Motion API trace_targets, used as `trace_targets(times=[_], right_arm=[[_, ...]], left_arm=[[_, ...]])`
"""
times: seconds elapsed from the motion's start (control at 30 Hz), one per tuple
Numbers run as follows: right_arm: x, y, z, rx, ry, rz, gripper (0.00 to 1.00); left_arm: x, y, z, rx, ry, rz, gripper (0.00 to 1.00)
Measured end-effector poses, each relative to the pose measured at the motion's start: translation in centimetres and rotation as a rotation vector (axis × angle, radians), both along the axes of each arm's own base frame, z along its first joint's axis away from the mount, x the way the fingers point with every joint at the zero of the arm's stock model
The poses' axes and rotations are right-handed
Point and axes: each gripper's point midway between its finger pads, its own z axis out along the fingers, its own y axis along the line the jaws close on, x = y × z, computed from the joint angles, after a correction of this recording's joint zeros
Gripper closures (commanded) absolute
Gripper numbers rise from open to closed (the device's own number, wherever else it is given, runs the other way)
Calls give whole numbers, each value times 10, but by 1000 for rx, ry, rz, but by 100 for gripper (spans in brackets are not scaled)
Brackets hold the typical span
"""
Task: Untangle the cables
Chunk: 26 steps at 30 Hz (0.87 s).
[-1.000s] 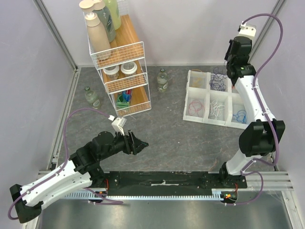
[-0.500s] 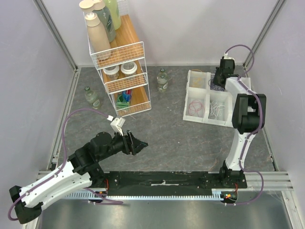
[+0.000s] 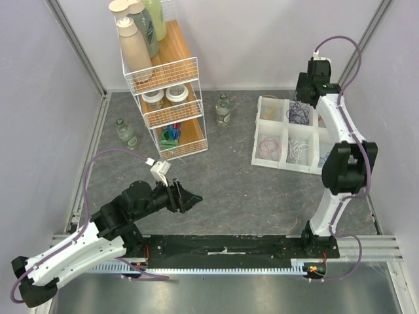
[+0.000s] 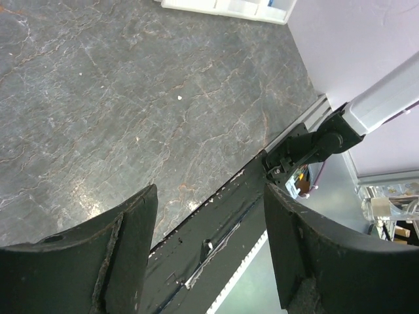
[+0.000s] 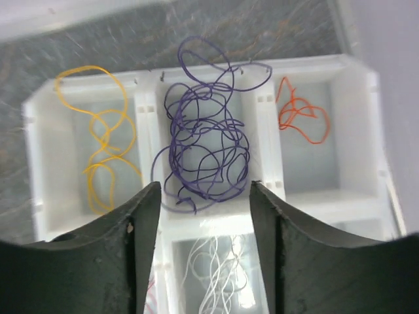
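The right gripper [image 5: 203, 191] is spread wide and holds nothing. It hangs directly over the purple cable [image 5: 206, 140], a tangled bundle in the middle far compartment of the white tray [image 5: 327, 201]. The yellow cable [image 5: 105, 144] and the orange-red cable [image 5: 301, 118] lie in the compartments on either side of it. One second ago this arm was higher, beyond the tray's far corner. It has since swung in over the purple bundle and has just let the cable go. The left gripper [image 4: 209, 196], also spread and empty, is well apart from the tray and has hardly moved.

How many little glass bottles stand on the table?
2: one bottle left of the wire rack, the other between the rack and the white tray. More could hide behind it.
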Motion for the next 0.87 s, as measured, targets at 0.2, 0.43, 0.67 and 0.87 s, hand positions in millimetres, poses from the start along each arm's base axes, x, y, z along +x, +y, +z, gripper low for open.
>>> trace_targets(times=[0.2,0.43,0.67,0.87], right_arm=[[-80,57,68,-22,-112,68,30],[-246,181,-18,96,-14,485,2],[-317,172,16,230,-210,567,2],[-340,158,121,346,-527,593,2]], left_arm=[[-4,6,11,-28,-18,3,28],[-4,17,18,-31,-25,42,27],[-3,21,28,-52,-28,69,27],[-8,29,79,-162,-100,75,27]])
